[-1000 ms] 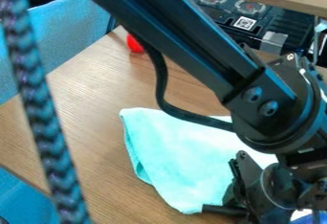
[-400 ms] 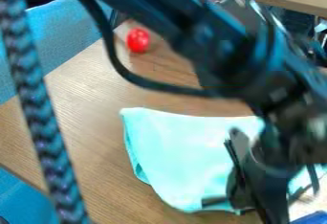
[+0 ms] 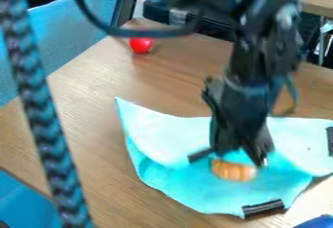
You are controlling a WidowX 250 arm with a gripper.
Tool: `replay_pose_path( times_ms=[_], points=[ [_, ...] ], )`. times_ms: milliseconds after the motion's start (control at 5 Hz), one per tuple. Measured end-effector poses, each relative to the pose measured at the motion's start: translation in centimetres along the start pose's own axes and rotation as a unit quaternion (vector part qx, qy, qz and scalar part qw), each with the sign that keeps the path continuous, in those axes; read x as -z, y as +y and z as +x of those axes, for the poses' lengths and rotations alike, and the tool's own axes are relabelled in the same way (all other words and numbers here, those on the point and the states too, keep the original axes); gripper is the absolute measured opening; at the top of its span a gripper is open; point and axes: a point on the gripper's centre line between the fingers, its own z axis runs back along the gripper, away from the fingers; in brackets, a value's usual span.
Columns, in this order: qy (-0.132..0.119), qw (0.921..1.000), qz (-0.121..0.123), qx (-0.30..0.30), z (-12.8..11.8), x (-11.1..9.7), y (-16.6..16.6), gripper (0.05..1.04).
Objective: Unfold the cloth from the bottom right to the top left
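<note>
The gripper (image 3: pixel 239 154) hangs from the top over the middle of the turquoise cloth (image 3: pixel 189 190), shut on the cloth's folded-back edge beside a dark strip. That lighter upper layer rises toward the gripper and lies back to the upper left and right. Below it, the darker turquoise inner side lies exposed toward the front, with another dark strip at its lower right corner. An orange-brown ridged object (image 3: pixel 232 170) rests on this inner side, just under the gripper tips.
A red ball (image 3: pixel 139 45) sits near the back left of the wooden table (image 3: pixel 84 139). Blue chairs stand at the left, a braided cord hangs in the left foreground, and a blue object (image 3: pixel 317 221) is at the lower right corner.
The gripper has moved up and toward the back, carrying the cloth's front edge with it. The cloth has opened, uncovering its inner side and the orange-brown object. The arm has swung away from the right side.
</note>
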Motion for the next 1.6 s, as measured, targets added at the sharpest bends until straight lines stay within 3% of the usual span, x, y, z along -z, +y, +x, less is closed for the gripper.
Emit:
replay_pose_path(
  times_ms=[200, 600, 1000, 1400, 1600],
  points=[
    [0.054, 0.9979, 0.008, -0.035, 1.0, 0.6, 2.6, 0.068],
    [0.052, 0.9909, -0.011, -0.124, 3.9, -0.1, 7.7, 0.068],
    [0.074, 0.9855, -0.008, -0.152, 5.4, 1.4, 11.1, 0.068],
    [0.106, 0.9873, 0.075, -0.091, 7.7, 2.3, 13.5, 0.068],
    [0.109, 0.9871, 0.087, -0.079, 9.0, 2.2, 13.7, 0.068]
  ],
)
